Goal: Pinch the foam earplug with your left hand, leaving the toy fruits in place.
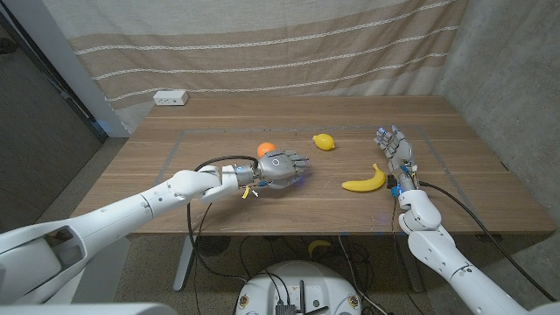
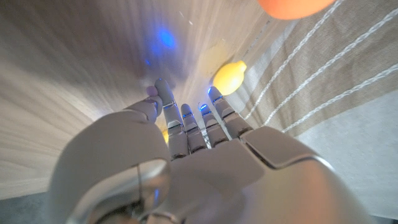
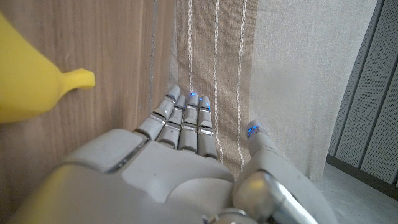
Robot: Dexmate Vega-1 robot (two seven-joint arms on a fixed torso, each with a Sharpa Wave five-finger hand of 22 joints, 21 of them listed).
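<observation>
Left robot hand (image 1: 282, 167): fingers apart, empty, beside toy orange (image 1: 265, 148) | earplug unseen | advice: approach low, skirt toy orange

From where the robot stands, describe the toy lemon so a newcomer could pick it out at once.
On the wooden table, look past the middle toward the curtain. The toy lemon lies there, between the orange ball by the left hand and the toy banana. It is the small yellow oval; the banana is long and curved.

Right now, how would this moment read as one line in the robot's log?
left hand: over table beside orange toy fruit, earplug not visible | right hand: open, idle near toy banana | toy lemon: untouched
</observation>
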